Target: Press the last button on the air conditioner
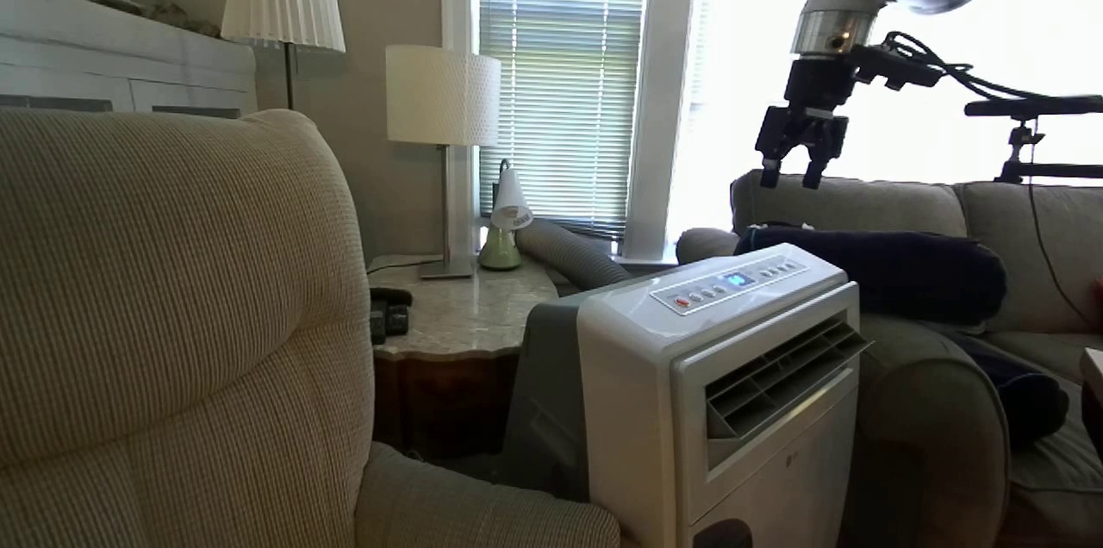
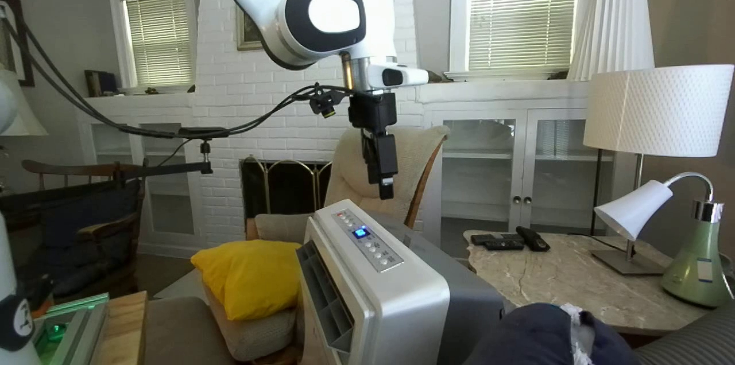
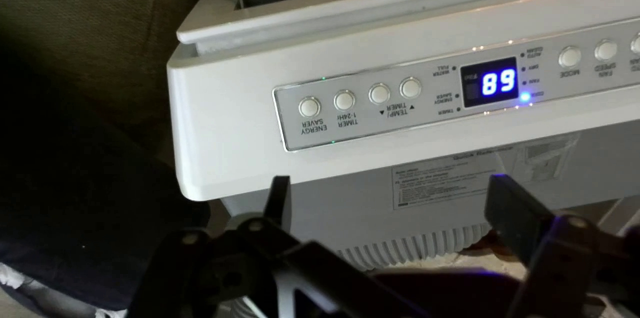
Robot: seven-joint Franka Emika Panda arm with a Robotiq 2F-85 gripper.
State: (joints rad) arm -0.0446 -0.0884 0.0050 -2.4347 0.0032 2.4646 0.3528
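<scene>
The white air conditioner (image 1: 629, 419) stands beside the armchair; it also shows in an exterior view (image 2: 407, 290) and the wrist view (image 3: 225, 88). Its control strip (image 3: 430, 88) carries round white buttons and a lit blue display (image 3: 490, 82). The labels appear upside down in the wrist view. The end button, labelled ENERGY SAVER (image 3: 309, 107), sits at the strip's left end there. My gripper (image 1: 791, 177) is open and empty, pointing down above the unit, touching nothing. It also shows in an exterior view (image 2: 386, 190) and in the wrist view (image 3: 389, 180), its fingers wide apart.
A striped armchair (image 1: 190, 289) and a grey sofa (image 1: 913, 410) flank the unit. A dark blue bundle (image 1: 896, 272) lies on the sofa. A marble-topped table (image 2: 551, 279) holds lamps and a phone. A ribbed hose (image 1: 573, 253) runs behind the unit. A yellow pillow (image 2: 252, 273) lies nearby.
</scene>
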